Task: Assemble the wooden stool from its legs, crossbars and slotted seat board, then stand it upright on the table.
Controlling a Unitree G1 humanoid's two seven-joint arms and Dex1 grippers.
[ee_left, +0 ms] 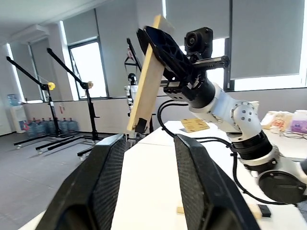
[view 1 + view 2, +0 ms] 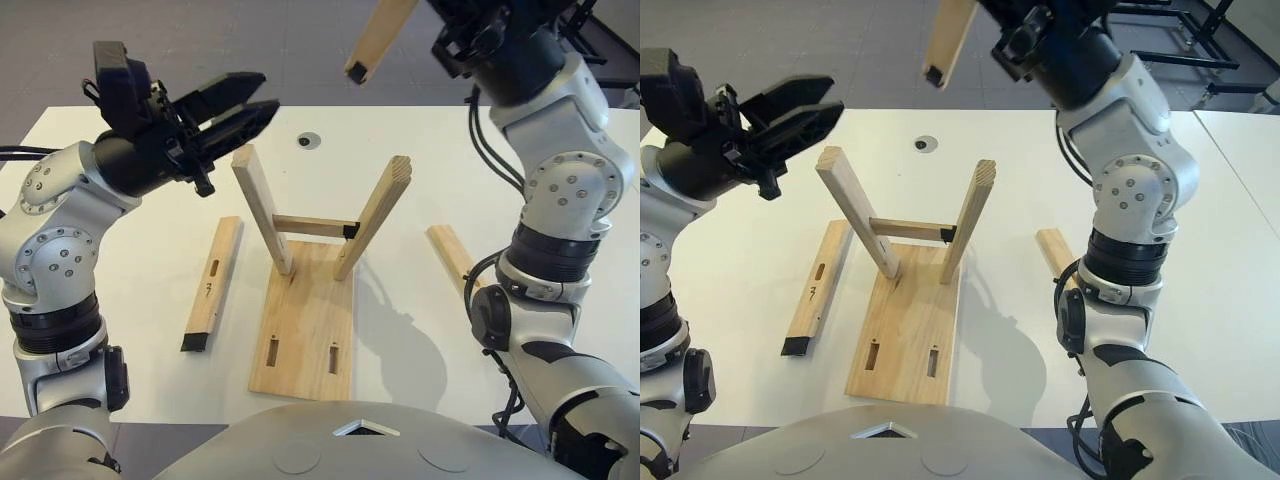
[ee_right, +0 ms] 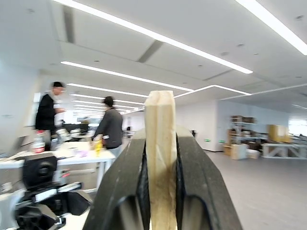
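Left wrist view had the right gripper (image 3: pixel 160 153) clamped on a stool crossbar (image 2: pixel 380 36), long axis slanted, black-capped end pointing down and away from it toward the spread-open, empty left gripper (image 2: pixel 248 104).

White table (image 2: pixel 120 290) with a small round grommet (image 2: pixel 309 141) just right of the open jaws of the left gripper (image 2: pixel 268 92). Lying flat, nearer the robot than those jaws: a loose slotted leg (image 2: pixel 213 283) below them, a slotted seat board (image 2: pixel 303 340) to their right, and another leg farther right
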